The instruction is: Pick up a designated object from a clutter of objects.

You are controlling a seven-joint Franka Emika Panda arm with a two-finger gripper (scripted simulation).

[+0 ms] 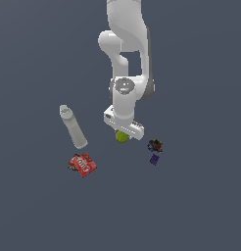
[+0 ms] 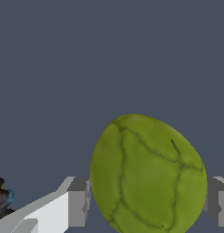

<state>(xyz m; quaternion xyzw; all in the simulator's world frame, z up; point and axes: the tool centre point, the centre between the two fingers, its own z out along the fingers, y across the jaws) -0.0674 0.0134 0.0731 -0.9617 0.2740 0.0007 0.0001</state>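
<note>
Legible text: none. The flat red packet (image 1: 83, 164), below and to the left of the gripper in the exterior view, carries white markings that resemble lettering, too blurred to read. The white-grey bottle (image 1: 73, 127) shows no readable label.

The exterior view looks down steeply from well above and at some distance, taking in the arm (image 1: 126, 59), the gripper (image 1: 123, 132) and all the clutter around it. The wrist view sits just behind the gripper (image 2: 148, 200), facing along its fingers (image 2: 77, 200), very close. Both views share the fruit (image 1: 122, 137) (image 2: 148, 175) between the fingers and the dark lump (image 1: 155, 145) (image 2: 2, 198) beside the gripper.
</note>
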